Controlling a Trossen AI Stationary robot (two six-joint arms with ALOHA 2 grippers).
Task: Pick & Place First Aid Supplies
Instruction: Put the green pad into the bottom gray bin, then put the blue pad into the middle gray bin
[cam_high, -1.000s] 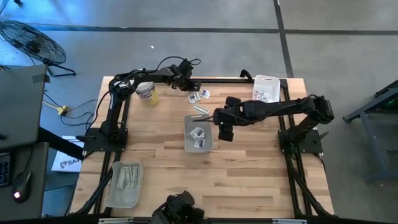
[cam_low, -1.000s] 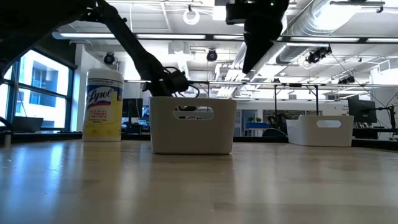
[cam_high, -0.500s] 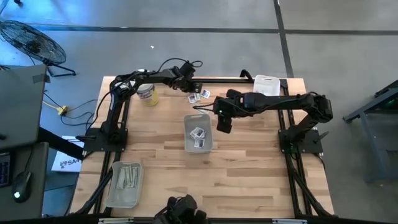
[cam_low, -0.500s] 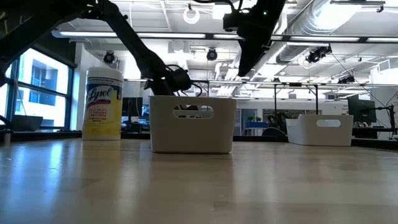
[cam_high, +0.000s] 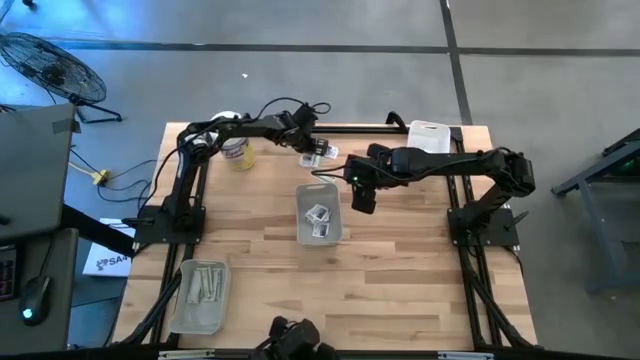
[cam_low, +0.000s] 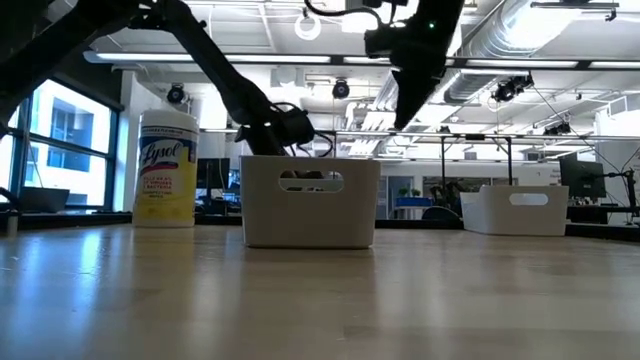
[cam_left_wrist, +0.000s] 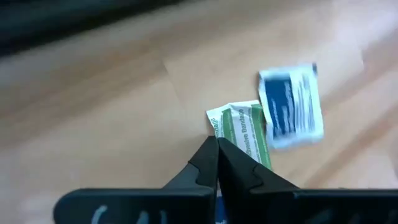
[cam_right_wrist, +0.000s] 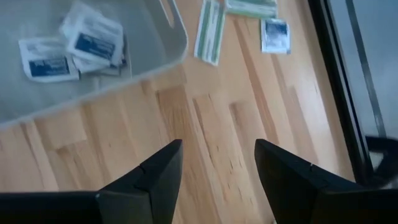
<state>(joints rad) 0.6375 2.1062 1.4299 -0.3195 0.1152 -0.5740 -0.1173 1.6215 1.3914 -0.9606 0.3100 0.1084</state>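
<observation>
Reaching low, left gripper (cam_left_wrist: 217, 149) pinched beside green strip packet (cam_left_wrist: 245, 134); right gripper (cam_right_wrist: 217, 165) spread.

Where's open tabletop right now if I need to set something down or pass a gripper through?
Widest bare wood: the near half, between the corner tray of strips and the right edge. Another free stretch runs left of the center tray. Crowded: the far edge, where the left gripper, loose packets, and wipes tub cluster; the right gripper hovers beside the center tray.

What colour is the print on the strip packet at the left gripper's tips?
Green on white, on the strip packet; clearest in the left wrist view.
</observation>
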